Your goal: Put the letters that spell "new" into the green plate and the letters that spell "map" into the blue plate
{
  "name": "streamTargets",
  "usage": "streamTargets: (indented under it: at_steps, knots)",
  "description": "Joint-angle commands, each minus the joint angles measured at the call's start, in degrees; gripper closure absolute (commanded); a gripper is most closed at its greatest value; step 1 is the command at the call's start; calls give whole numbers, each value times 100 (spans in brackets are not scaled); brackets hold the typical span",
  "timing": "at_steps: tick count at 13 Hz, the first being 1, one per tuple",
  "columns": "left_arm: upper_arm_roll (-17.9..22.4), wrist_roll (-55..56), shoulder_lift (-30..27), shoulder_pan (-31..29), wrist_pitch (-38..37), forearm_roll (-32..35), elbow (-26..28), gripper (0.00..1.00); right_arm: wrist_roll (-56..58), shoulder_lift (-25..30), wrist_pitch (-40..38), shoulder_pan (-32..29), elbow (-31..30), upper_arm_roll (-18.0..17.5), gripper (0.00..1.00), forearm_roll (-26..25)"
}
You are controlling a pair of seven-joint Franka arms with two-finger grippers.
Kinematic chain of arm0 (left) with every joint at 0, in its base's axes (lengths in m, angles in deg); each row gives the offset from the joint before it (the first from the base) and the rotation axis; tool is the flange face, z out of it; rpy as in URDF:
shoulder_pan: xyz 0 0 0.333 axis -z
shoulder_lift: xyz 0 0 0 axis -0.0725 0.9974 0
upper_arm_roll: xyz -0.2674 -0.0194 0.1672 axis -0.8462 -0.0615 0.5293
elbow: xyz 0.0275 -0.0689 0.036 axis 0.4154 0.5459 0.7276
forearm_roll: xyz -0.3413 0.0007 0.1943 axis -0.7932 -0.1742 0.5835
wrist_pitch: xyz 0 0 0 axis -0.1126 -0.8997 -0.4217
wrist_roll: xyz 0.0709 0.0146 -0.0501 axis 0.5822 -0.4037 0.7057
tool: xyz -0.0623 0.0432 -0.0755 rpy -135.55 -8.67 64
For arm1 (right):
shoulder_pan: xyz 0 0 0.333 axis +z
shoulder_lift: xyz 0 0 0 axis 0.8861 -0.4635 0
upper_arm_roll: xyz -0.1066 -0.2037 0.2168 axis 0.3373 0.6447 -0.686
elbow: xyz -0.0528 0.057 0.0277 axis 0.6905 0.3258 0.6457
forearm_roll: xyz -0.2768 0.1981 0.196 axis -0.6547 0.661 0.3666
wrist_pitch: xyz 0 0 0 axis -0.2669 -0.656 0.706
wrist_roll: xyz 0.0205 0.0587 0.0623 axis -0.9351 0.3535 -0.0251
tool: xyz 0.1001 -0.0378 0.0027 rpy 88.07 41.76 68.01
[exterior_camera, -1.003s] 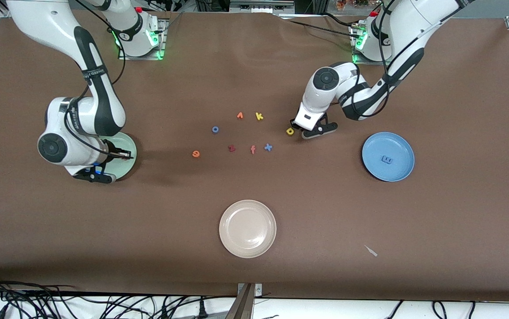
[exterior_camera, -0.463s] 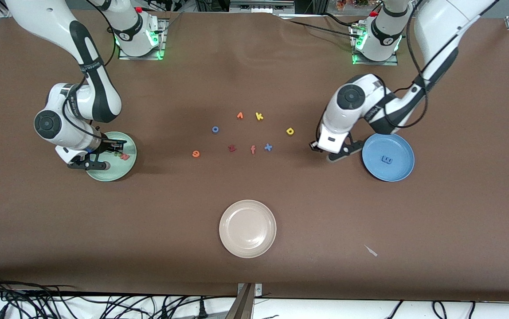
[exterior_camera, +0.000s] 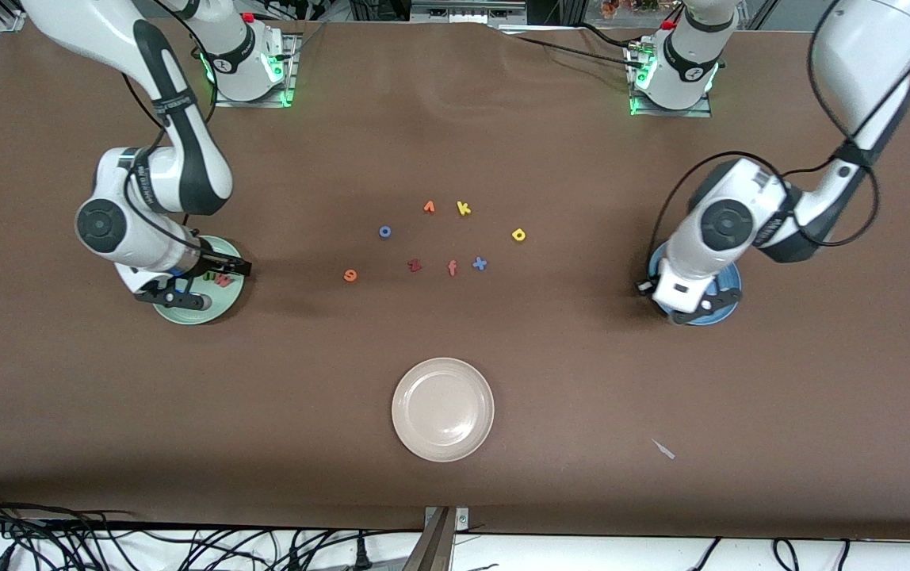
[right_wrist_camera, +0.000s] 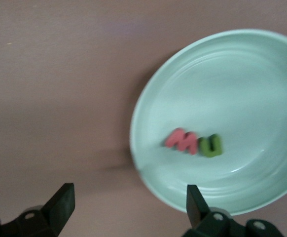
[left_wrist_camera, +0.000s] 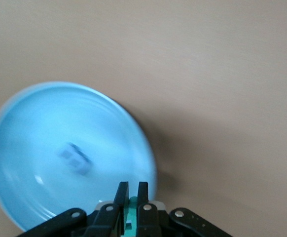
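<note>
My right gripper (exterior_camera: pixel 203 284) hangs open over the green plate (exterior_camera: pixel 185 311). The pinkish-red w (right_wrist_camera: pixel 182 140) and green n (right_wrist_camera: pixel 211 145) lie side by side in that plate (right_wrist_camera: pixel 222 74), free of the open right gripper (right_wrist_camera: pixel 128 202). The left gripper (left_wrist_camera: pixel 132 185) is shut on the teal p (left_wrist_camera: pixel 132 210) above the blue plate (left_wrist_camera: pixel 30 123), where the blue m (left_wrist_camera: pixel 74 158) lies. In the front view the left gripper (exterior_camera: pixel 693 312) covers most of the blue plate (exterior_camera: pixel 732 279). The orange e (exterior_camera: pixel 350 275) and yellow a (exterior_camera: pixel 518 235) lie on the table.
Mid-table lie a blue o (exterior_camera: pixel 384 231), an orange letter (exterior_camera: pixel 429 207), a yellow k (exterior_camera: pixel 464 208), a dark red z (exterior_camera: pixel 414 266), a salmon f (exterior_camera: pixel 452 268) and a blue cross-shaped letter (exterior_camera: pixel 479 263). A cream-white plate (exterior_camera: pixel 442 409) sits nearer the front camera.
The left arm swung from beside the yellow a to over the blue plate, its gripper still shut. The right gripper opened over the green plate, where the w now lies beside the n.
</note>
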Motion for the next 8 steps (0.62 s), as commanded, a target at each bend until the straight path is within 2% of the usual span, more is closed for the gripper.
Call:
streamTargets:
  at_steps: [1,3,5,8]
  knots:
    - [149,-692,193,-157,-128,9,-18,100,-1189,-28,334,30,-11,-544,0,66]
    - [186,-747,351,-148,-111,9,-27,100,-2139,-255,843,223,-11,-818,0,58]
    - [177,-694,378,-139,-111,9,-27,1,-2852,-467,1275,547,-11,-854,0,66]
    - [-24,-563,230,-122,-128,-96,-36,0,-3661,-774,1601,917,155,-854,0,66]
